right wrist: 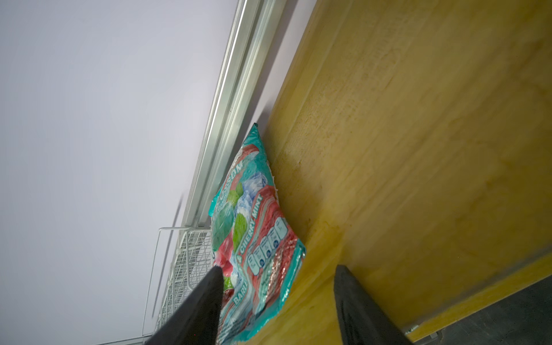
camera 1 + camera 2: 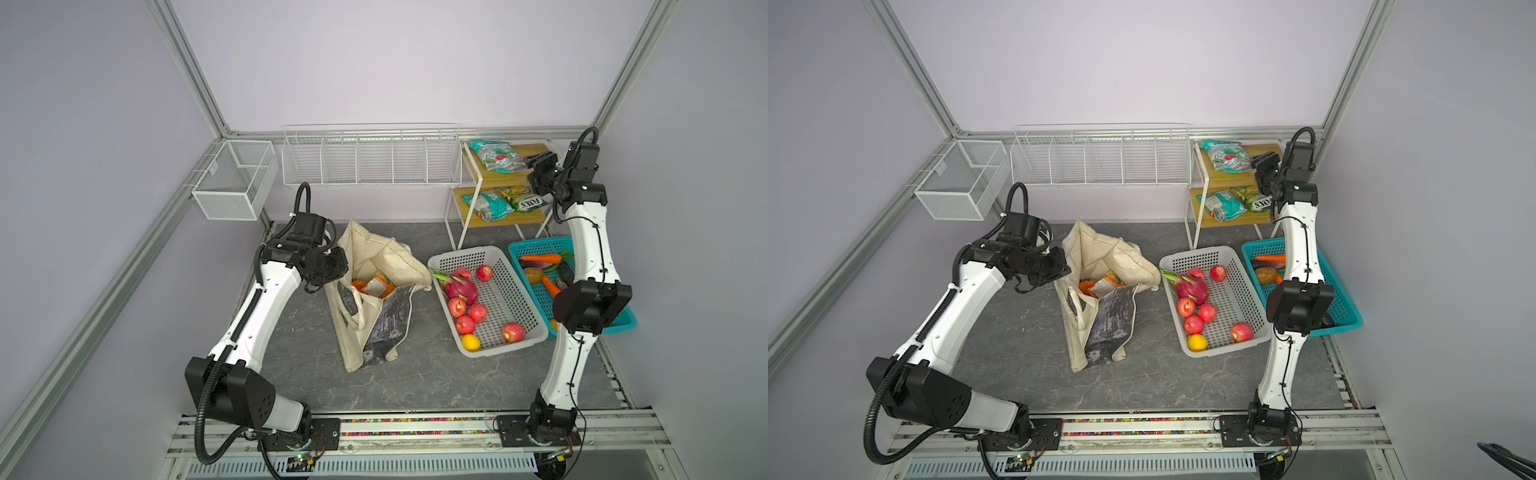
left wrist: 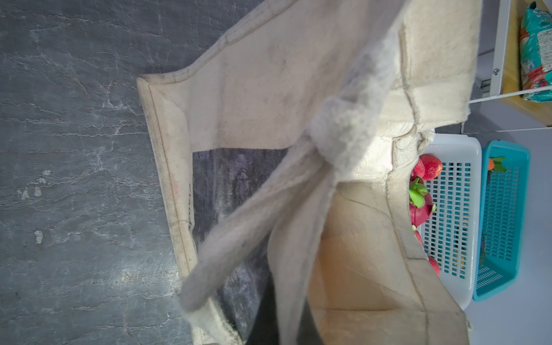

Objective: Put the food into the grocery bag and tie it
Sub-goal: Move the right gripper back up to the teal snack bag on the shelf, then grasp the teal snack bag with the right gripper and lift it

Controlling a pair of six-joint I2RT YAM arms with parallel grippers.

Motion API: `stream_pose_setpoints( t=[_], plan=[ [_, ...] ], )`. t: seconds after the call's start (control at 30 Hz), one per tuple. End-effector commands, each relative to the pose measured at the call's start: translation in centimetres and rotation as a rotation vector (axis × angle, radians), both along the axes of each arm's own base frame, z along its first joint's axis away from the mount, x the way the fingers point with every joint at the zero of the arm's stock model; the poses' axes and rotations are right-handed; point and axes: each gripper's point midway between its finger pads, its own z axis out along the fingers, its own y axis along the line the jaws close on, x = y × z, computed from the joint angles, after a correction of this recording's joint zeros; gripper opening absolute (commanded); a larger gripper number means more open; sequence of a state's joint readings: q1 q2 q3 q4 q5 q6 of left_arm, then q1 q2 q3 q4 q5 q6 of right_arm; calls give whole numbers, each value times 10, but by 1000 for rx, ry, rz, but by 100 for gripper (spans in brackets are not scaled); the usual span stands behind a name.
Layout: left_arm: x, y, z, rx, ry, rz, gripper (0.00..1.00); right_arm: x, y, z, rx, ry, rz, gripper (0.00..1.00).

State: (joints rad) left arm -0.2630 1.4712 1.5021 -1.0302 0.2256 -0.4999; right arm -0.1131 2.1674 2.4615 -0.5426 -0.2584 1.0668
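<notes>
Partway through packing. At the rim of the grocery bag (image 2: 399,262), left end effector (image 2: 332,270) pressed together, seemingly pinching the fabric to prop the mouth open; fingers hidden by cloth in the left wrist view. Already inside, just past that end effector: an orange fruit (image 2: 358,284) and an orange packet (image 2: 376,286). Up at the top shelf (image 1: 388,149), right end effector (image 1: 277,268) spread, straddling the near end of a teal packet (image 1: 254,227), not yet pinching it. Left to pack: two packets (image 2: 490,203) on the lower shelf (image 2: 534,214), just below the right end effector; farther from it, apples (image 2: 478,312) in the white basket (image 2: 469,252) and vegetables (image 2: 540,258) in the teal basket (image 2: 536,246). Tying not begun, judging by the gaping mouth.
</notes>
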Motion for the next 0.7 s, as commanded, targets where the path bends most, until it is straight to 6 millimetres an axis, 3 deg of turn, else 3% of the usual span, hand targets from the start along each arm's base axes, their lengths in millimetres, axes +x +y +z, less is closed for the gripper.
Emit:
stream_pose_setpoints(
  t=[0.0, 0.67],
  plan=[
    [10, -2, 10, 6, -36, -6, 0, 6, 2, 4, 25, -17, -14, 62],
    [20, 0, 10, 36, -50, -21, 0, 28, 25, -30, 43, 34, -29, 51]
  ],
)
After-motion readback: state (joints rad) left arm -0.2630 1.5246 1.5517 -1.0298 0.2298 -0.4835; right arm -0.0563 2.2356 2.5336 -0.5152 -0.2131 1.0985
